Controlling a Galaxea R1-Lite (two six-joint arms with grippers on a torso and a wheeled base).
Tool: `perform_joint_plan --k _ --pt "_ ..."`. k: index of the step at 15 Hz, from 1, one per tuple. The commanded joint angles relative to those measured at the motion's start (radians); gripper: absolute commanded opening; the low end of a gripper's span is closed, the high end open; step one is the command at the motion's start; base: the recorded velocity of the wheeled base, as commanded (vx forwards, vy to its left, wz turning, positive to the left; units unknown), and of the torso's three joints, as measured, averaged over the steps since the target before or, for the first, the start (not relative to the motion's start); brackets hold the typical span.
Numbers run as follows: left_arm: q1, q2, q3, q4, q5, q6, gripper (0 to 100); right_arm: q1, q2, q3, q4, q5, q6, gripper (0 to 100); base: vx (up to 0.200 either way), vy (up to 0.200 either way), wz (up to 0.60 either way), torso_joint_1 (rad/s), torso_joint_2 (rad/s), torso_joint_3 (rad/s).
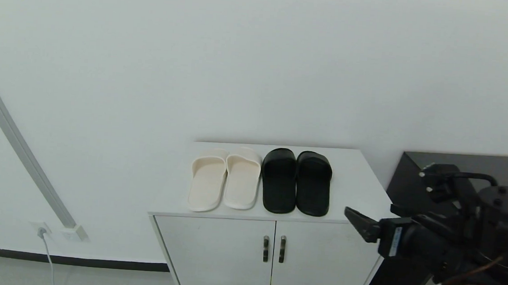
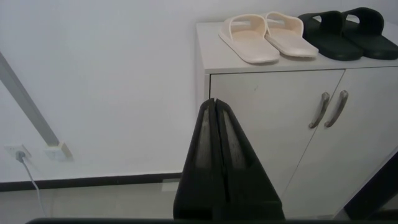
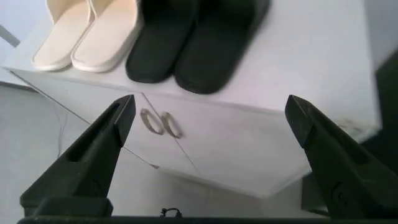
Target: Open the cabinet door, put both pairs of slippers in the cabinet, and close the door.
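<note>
a bare, plain room: white wall (image 1: pixel 259 62), socket (image 1: pixel 40 228), white cabinet (image 1: pixel 317 263).

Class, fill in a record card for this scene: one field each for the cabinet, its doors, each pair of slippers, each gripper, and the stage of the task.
cabinet: white, against the wall
doors: both shut; two upright handles side by side at the middle
white slippers: on the cabinet top, on the left
black slippers: on the top, right beside the white pair
left gripper: shut, empty, facing the cabinet's left front corner
right gripper: open, empty, near the cabinet's right front edge
stage: door not yet opened
</note>
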Motion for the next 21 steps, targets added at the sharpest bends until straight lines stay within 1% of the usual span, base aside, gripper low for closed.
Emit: perform_joint_plan --k 1,2,5,8,10,12,16,20,21 --pt "0.0 0.002 0.0 0.0 0.0 0.0 0 0.052 0.23 -0.128 -0.06 -0.072 0.009 100 0.0 0.0 0.0 0.0 0.0 0.0" --pt "0.0 0.002 0.0 0.0 0.0 0.0 0 0.052 0.259 -0.16 -0.065 -0.082 0.009 100 0.0 0.0 0.0 0.0 0.0 0.0" --pt "0.0 0.002 0.0 0.0 0.0 0.002 0 0.048 0.414 -0.364 -0.051 -0.156 0.002 100 0.0 0.0 0.0 0.0 0.0 0.0" --pt "0.0 0.002 0.0 0.0 0.0 0.0 0 0.02 0.546 -0.571 0.053 -0.187 -0.004 100 0.0 0.0 0.0 0.0 0.0 0.0" --pt "0.0 0.002 0.0 0.0 0.0 0.0 0 -0.015 0.643 -0.695 0.092 -0.225 -0.005 100 0.0 0.0 0.0 0.0 0.0 0.0" --pt "0.0 0.0 0.0 0.0 0.0 0.0 0 -0.037 0.706 -0.763 0.092 -0.228 -0.025 100 0.0 0.0 0.0 0.0 0.0 0.0" --pt "0.0 0.002 0.0 0.0 0.0 0.0 0 -0.07 0.784 -0.852 0.092 -0.226 -0.053 100 0.0 0.0 0.0 0.0 0.0 0.0" --pt "0.0 0.002 0.0 0.0 0.0 0.0 0 -0.086 0.839 -0.95 0.095 -0.216 -0.06 100 0.0 0.0 0.0 0.0 0.0 0.0" --pt "0.0 0.002 0.0 0.0 0.0 0.0 0 -0.103 0.877 -0.997 0.095 -0.21 -0.082 100 0.0 0.0 0.0 0.0 0.0 0.0"
